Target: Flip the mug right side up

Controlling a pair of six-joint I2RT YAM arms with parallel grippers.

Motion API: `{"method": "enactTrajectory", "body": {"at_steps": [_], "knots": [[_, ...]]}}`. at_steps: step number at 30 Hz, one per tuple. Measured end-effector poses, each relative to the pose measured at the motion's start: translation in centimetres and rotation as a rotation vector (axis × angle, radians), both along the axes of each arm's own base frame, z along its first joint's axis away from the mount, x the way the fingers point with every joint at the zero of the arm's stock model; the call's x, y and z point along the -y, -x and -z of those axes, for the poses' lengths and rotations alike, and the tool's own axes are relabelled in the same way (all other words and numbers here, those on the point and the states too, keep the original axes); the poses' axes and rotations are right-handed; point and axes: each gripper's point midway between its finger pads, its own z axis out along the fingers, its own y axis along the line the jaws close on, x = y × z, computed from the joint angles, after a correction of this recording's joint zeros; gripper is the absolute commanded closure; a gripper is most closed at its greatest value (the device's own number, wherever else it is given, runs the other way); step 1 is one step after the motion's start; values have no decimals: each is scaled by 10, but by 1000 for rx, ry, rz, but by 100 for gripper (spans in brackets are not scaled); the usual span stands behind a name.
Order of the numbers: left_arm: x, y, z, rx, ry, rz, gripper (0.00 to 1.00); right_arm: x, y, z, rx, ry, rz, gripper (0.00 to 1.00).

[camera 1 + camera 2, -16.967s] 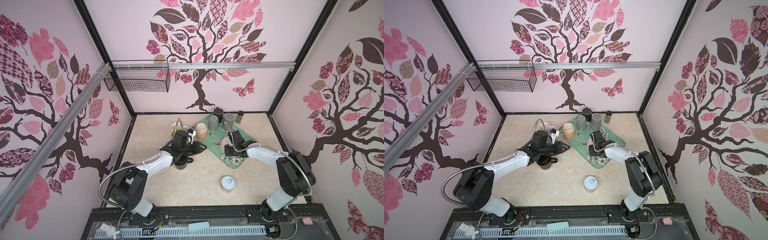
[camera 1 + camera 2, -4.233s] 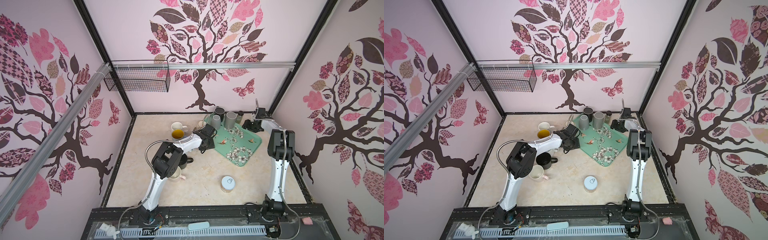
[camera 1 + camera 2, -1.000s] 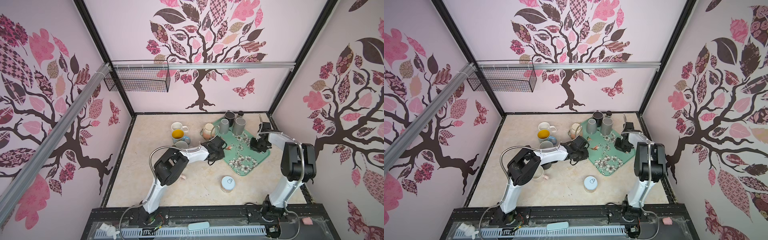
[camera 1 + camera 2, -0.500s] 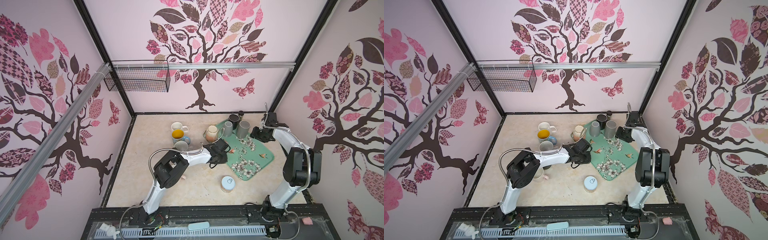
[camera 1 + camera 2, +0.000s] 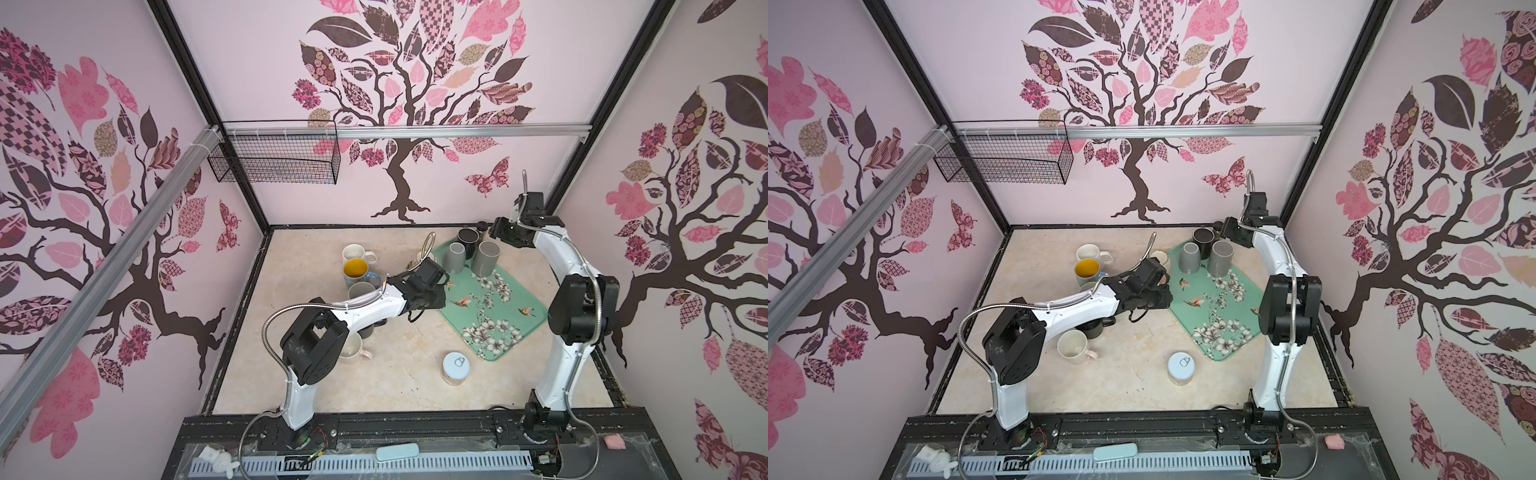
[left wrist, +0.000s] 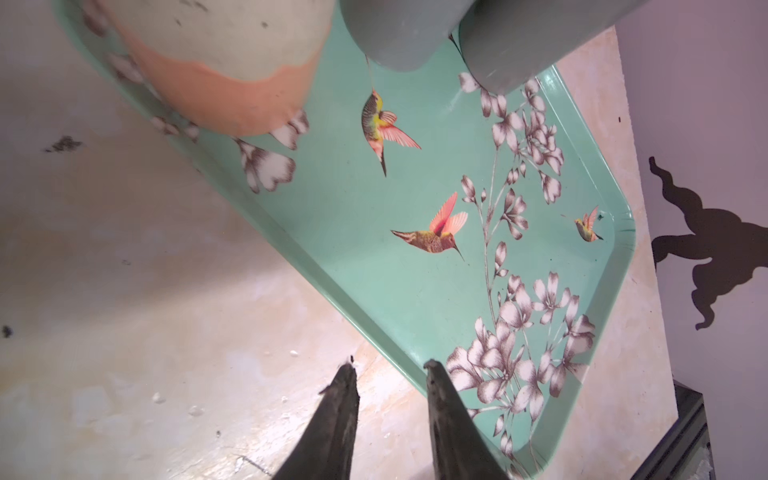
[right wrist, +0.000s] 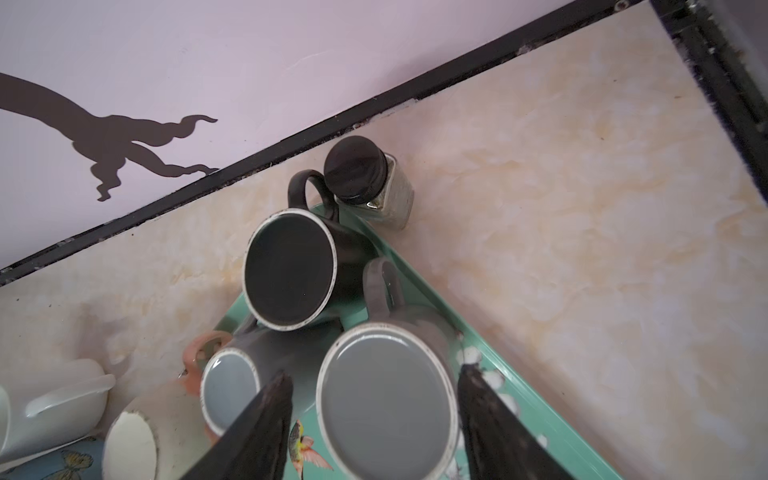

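Several mugs stand upside down at the far end of the green flowered tray (image 5: 498,316): a large grey mug (image 7: 386,409), a small grey mug (image 7: 227,386) and a black mug (image 7: 291,270). A cream and pink mug (image 6: 224,62) stands, also bottom up, at the tray's left corner. My right gripper (image 7: 374,376) hovers open above the large grey mug, one finger showing on each side of it and neither touching. My left gripper (image 6: 390,368) is open and empty, low over the tray's near left edge. In both top views the left gripper (image 5: 441,296) is beside the tray, and the right gripper (image 5: 1228,233) is by the back wall.
A spice jar (image 7: 363,183) stands against the black mug's handle near the back wall. Left of the tray are a white mug (image 5: 355,252), a yellow-lined mug (image 5: 356,270), a grey mug (image 5: 360,291) and a cream mug (image 5: 351,353). A tin can (image 5: 456,365) sits in front.
Both grippers have opened. The right gripper has left the tray's right edge and moved back and up over the mugs. The tray has turned a little, carrying its mugs.
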Motion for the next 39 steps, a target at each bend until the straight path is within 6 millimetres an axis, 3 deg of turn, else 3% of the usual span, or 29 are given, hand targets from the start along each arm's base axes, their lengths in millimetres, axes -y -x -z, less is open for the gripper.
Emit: {"method": "enactTrajectory", "body": {"at_steps": [5,12,15,20,24,27,33,39], "knots": [[-13,-7,4,4,-22,-17,68,-7,-10,40,-88,10,-24,50],[-19,-7,11,-1,-40,-17,68,-20,-2,46,-76,1,-51,65],[-21,-5,11,-3,-42,-16,68,-23,15,46,-82,-7,-54,64],[-19,-3,4,12,-32,8,68,-26,52,47,-123,-32,-44,51],[-13,2,-3,22,-15,71,68,-32,84,48,-158,-63,-49,46],[-9,6,-4,20,-4,115,68,-32,100,38,-167,-68,-48,46],[11,22,-10,46,24,232,70,-20,96,1,-65,-117,-21,50],[44,52,-17,82,36,369,71,0,77,12,-104,-139,13,55]]}}
